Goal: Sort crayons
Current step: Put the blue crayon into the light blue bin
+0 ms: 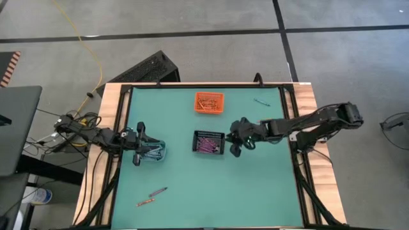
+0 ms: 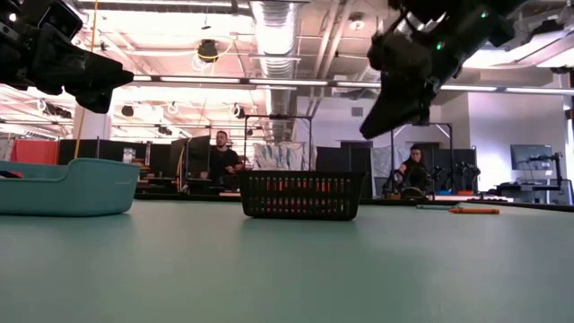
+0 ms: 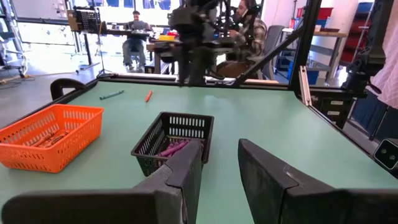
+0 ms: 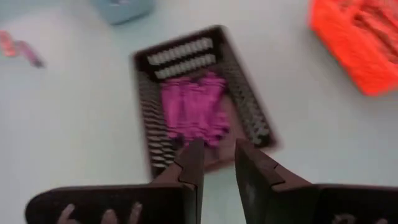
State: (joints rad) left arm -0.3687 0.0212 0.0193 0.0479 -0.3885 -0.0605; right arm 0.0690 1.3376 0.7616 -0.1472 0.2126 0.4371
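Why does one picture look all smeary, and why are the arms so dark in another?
Right wrist view: the black bin of purple crayons is smeared, like motion blur. Low view: bright ceiling lights behind turn the right tool into a dark shape.

Orange mesh bin (image 4: 359, 43): cut off at the picture edge in the right wrist view; contents blurred.
Clear blue-tinted bin (image 1: 155, 151): partly hidden under the left arm, near the table's left edge.
Two small crayons (image 1: 151, 197): near the table's front edge; wrapper detail too small to tell.
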